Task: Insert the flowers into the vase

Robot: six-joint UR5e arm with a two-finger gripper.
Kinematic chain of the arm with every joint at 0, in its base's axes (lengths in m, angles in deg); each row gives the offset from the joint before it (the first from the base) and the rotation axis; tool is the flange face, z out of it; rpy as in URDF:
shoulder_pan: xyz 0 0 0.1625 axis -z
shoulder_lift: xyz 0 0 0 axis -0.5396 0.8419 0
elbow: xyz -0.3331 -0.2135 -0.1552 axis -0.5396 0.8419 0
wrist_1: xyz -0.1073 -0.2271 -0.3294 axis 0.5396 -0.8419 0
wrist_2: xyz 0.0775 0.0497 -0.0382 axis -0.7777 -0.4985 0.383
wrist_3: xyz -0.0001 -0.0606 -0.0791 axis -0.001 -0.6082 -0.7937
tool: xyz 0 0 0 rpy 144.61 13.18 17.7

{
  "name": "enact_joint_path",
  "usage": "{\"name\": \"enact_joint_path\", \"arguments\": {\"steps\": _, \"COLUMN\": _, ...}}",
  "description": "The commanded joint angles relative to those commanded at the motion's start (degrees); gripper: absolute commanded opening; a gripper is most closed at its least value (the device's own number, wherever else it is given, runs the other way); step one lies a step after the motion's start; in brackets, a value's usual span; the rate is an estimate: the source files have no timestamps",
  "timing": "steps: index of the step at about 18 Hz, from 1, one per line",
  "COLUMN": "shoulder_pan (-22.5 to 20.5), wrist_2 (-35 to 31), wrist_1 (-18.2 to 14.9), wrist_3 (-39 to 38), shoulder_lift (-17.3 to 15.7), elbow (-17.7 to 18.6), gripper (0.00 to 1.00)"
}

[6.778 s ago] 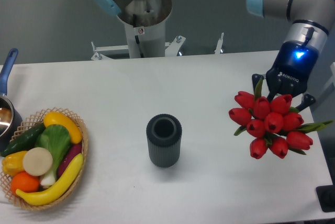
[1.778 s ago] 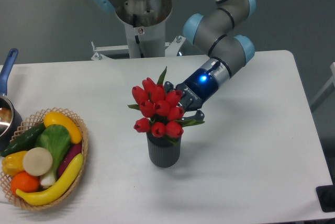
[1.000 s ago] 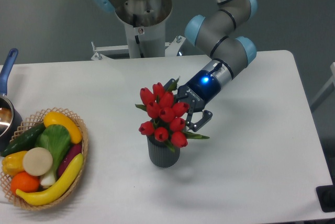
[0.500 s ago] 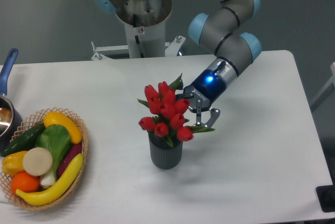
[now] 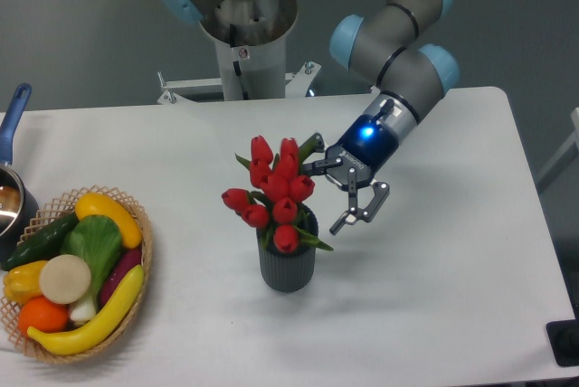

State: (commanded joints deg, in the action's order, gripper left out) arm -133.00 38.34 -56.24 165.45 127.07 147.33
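The flowers (image 5: 274, 195) stand in the vase (image 5: 288, 262), stems down in its mouth, the red heads leaning a little away from the gripper (image 5: 346, 190). The gripper sits just beside the bunch, on the side away from the basket (image 5: 143, 251), its two fingers spread wide and nothing between them. One finger reaches toward the leaves near the top of the bunch and may brush them, though contact is hard to judge; the other hangs lower, clear of the vase rim.

By the look of it, this is the release step and the insertion itself is done. What the next move calls for is a clean retreat: the gripper should draw back along its own axis, away from the leaves, without snagging a stem or tipping the vase. The bunch is wider than the vase mouth and lopsided, so a nudge could topple it.

The count: one vase, one bunch with about ten tulip heads showing, some likely hidden behind others. One gripper. Farther from the gripper, past the vase, one basket of vegetables stands on the table (image 5: 434, 315), and beyond it a blue-handled pot (image 5: 11, 170) at the edge.
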Motion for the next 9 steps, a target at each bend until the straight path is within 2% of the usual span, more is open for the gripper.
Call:
{"name": "enact_joint_path", "arguments": {"steps": 5, "shoulder_pan": -5.5, "wrist_2": -11.4, "wrist_1": 0.0, "wrist_3": 0.2, "shoulder_lift": -3.2, "elbow": -5.4, "gripper": 1.00}}
{"name": "enact_joint_path", "arguments": {"steps": 9, "shoulder_pan": -7.3, "wrist_2": -19.3, "wrist_1": -0.2, "wrist_3": -0.6, "shoulder_lift": -4.1, "elbow": -10.7, "gripper": 1.00}}
